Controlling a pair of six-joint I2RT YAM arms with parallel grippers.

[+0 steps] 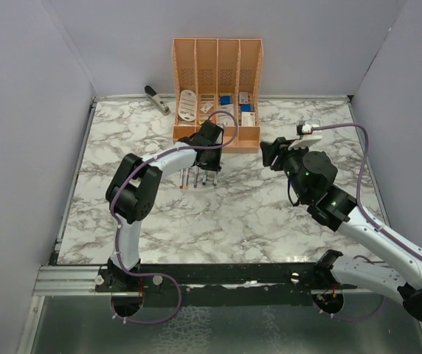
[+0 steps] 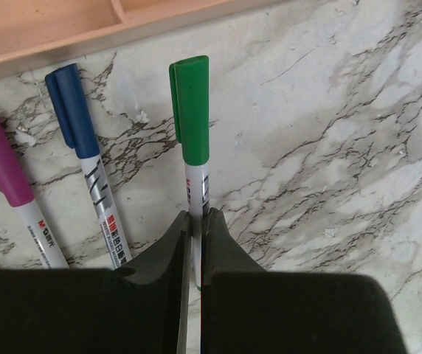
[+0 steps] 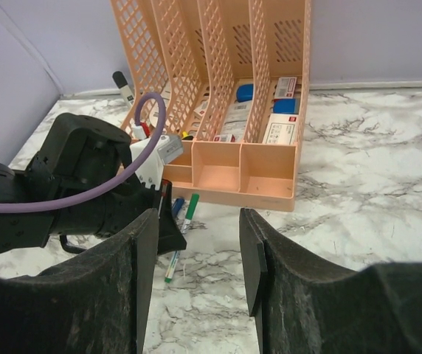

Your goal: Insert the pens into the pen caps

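Three capped pens show under my left wrist, side by side on the marble table (image 2: 329,147), their capped ends toward the front lip of the orange file organizer (image 2: 49,33). My left gripper (image 2: 196,221) is pinched onto the white barrel of the green-capped pen (image 2: 195,177) — both fingers (image 2: 163,251) pressed against it from either side, just below the green cap (image 2: 189,103), which sits fully on the pen. Whether that pen rests on the marble or is raised a little off it I cannot tell. Just to its left lies the blue-capped pen (image 2: 95,173), apart from my fingers, and further left the magenta-capped pen (image 2: 15,192), partly cut off by the edge of the view. From above, this hand is close in front of the organizer's left half, with the grey stapler (image 1: 157,99) well apart by the back wall. My right gripper (image 3: 198,225) hangs off to the right of the organizer, facing it and my other arm — its fingers (image 3: 254,265) spread apart with nothing between them.
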